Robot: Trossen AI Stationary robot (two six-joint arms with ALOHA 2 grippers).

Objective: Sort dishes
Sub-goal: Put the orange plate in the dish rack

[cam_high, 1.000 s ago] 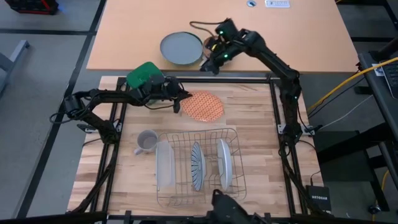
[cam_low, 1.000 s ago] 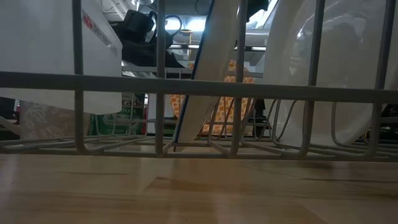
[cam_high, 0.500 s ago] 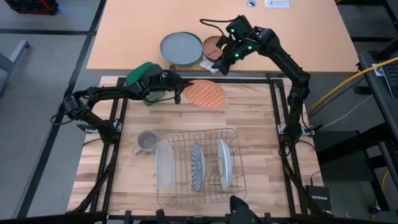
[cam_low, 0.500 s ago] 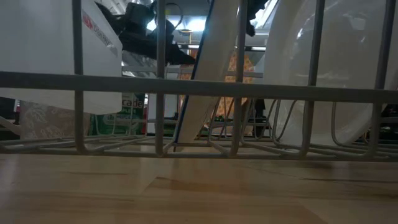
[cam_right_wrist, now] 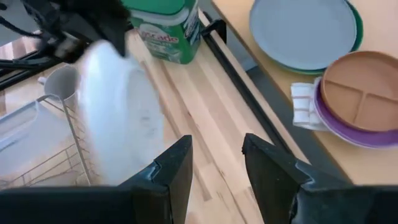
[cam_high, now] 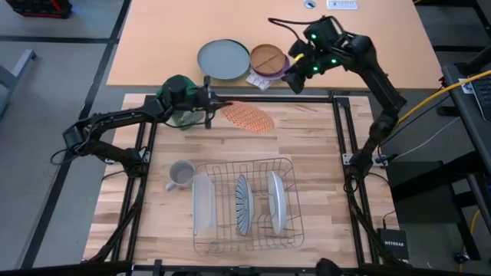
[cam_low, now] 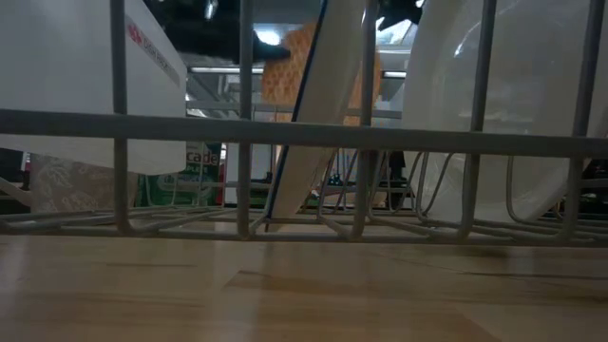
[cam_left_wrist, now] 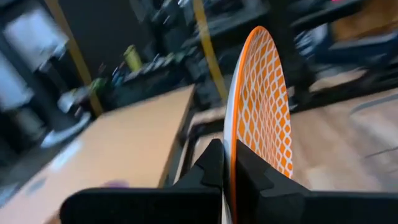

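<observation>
The orange-red patterned plate (cam_high: 247,116) is in the air over the far part of the wooden table, tipped steeply toward its edge. My left gripper (cam_high: 217,106) is shut on it at its left side. The plate also shows in the low view (cam_low: 285,66), and its white back shows in the right wrist view (cam_right_wrist: 118,118). The blue-and-white striped plate (cam_high: 243,203) and the plain white plate (cam_high: 276,201) stand on edge in the wire rack (cam_high: 288,172). My right gripper (cam_high: 295,73) is open and empty, above the far beige table beside the brown divided plate (cam_high: 270,59). My left gripper pinches the plate's rim (cam_left_wrist: 232,152) between its two fingers, one on the patterned face and one on the white back. The fingers come about level from the table's left. The plate is lifted clear of the table and stands nearly on edge beyond the fingertips.
A grey plate (cam_high: 224,59) lies on the beige table next to the brown divided plate. A green tub (cam_high: 178,92) stands by my left gripper. A mug (cam_high: 182,173) and a clear container (cam_high: 202,203) are at the rack's left side.
My left gripper has gone up and a little toward the far edge with the orange-red plate, turning it from nearly flat to nearly on edge, clear of the table. My right gripper has moved toward the table's right, away from the grey plate.
</observation>
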